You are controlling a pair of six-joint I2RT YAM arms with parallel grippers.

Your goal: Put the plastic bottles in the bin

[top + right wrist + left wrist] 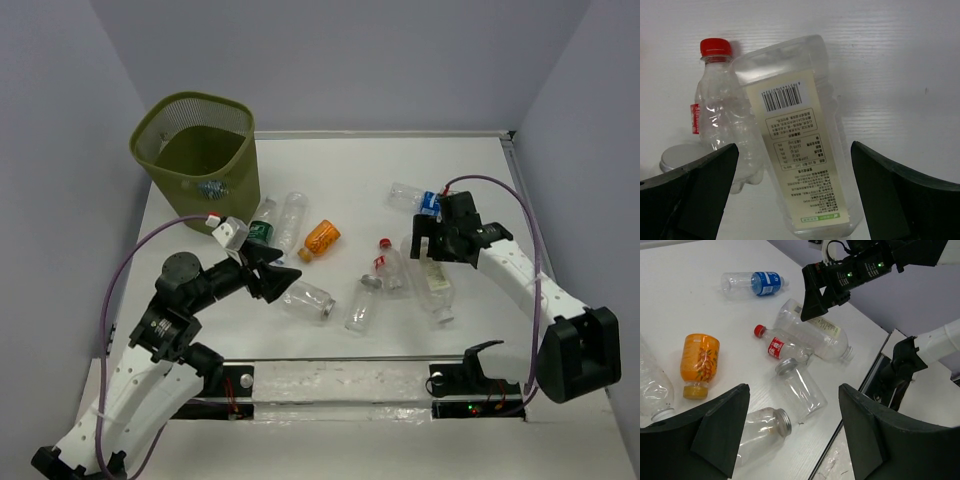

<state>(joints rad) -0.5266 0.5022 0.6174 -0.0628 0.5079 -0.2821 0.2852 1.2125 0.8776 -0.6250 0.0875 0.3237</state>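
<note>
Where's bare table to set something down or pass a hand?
Bare: far strip of the white table, bordered by the olive-green mesh bin, the back wall and the blue-labelled clear bottle. Crowded: mid-table between the open left gripper and open right gripper, around the orange plastic bottle and the large clear labelled bottle.

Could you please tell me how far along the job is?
Nothing clearly done: the bin shows no certain bottle. In hand: the right end effector, open, hangs over the large labelled bottle; the left end effector is open, empty. Left: about eight bottles lie on the table, the orange bottle among them.
</note>
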